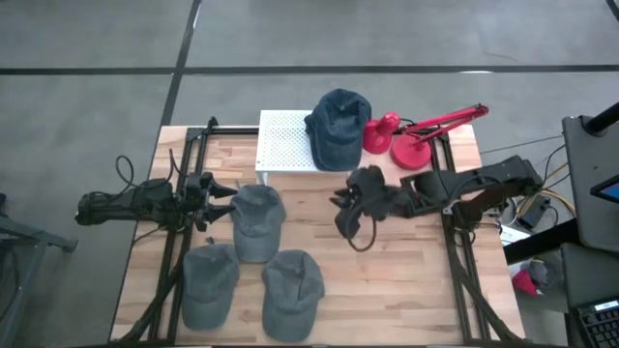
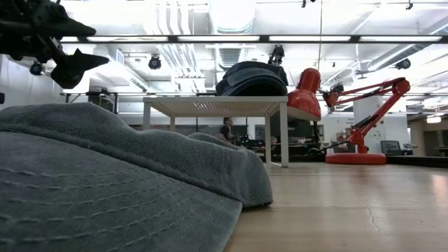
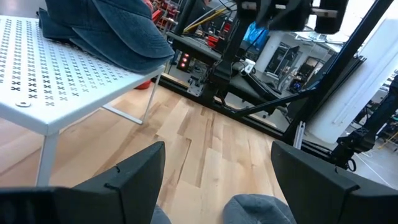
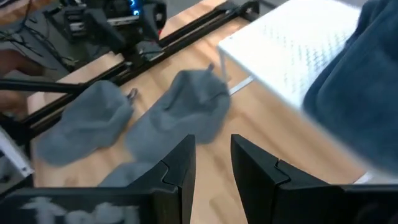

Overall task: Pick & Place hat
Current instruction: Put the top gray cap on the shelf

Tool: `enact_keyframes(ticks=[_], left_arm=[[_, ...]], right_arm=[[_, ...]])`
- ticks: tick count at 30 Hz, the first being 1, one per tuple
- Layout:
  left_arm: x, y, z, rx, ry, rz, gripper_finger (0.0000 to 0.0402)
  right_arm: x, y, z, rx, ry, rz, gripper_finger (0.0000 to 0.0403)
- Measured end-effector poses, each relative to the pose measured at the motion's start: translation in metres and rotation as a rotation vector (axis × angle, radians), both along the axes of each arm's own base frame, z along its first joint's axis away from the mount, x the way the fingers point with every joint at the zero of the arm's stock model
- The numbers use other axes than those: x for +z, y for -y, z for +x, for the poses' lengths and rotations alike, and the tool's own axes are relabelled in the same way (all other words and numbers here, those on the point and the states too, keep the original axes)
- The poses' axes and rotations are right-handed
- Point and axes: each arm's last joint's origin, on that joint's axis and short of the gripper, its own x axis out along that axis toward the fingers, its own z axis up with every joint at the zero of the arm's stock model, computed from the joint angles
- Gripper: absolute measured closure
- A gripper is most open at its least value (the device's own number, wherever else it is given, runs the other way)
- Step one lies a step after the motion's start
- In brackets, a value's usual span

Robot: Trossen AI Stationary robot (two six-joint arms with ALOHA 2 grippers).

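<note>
Left claw (image 1: pixel 221 196) at left-centre of the high view, fingers spread wide and empty, its tips just beside the nearest grey cap (image 1: pixel 256 220); two more grey caps lie lower in the frame, one at lower left (image 1: pixel 209 281), one at lower centre (image 1: pixel 291 291); all three flat on the wooden surface (image 1: pixel 397 280), crowns up, close together.

Above centre, a white perforated stand (image 1: pixel 282 141); a stack of dark blue caps (image 1: pixel 338 128) sits on its right end, already placed by the look of it; red desk lamp (image 1: pixel 414 138) just to its right.

Right claw (image 1: pixel 344 208) right of centre, above bare wood; fingers narrowly apart, nothing between them.

Handling, judged: caps are soft cloth, light, will sag and fold when lifted; not fragile, not slippery; brim likely the only stiff part; a pinch on the crown fabric would bunch up but hold; a pinch on the brim edge gives firmer purchase and keeps the shape. Nearest grey cap looks the next candidate; neighbours lie close, so a low approach could drag one along.
</note>
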Motion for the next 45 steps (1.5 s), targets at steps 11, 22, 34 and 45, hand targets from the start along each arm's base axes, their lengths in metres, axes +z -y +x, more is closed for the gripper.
enact_keyframes(ticks=[11, 22, 34, 45], left_arm=[[0.0, 0.0, 0.0, 0.0, 0.0, 0.007, 0.0106], [-0.001, 0.0, 0.0, 0.0, -0.009, 0.008, 0.0106], [0.008, 0.0, 0.001, -0.006, 0.083, -0.058, 0.0106], [0.026, 0.001, 0.012, -0.002, 0.008, -0.059, 0.0106]], right_arm=[[-0.025, -0.024, -0.006, -0.008, -0.031, 0.167, 0.0305], [-0.044, -0.034, -0.007, 0.03, -0.054, 0.197, 0.0305], [-0.094, -0.033, -0.013, 0.074, -0.173, 0.127, 0.0305], [-0.117, -0.017, -0.046, 0.09, -0.136, 0.101, 0.0346]])
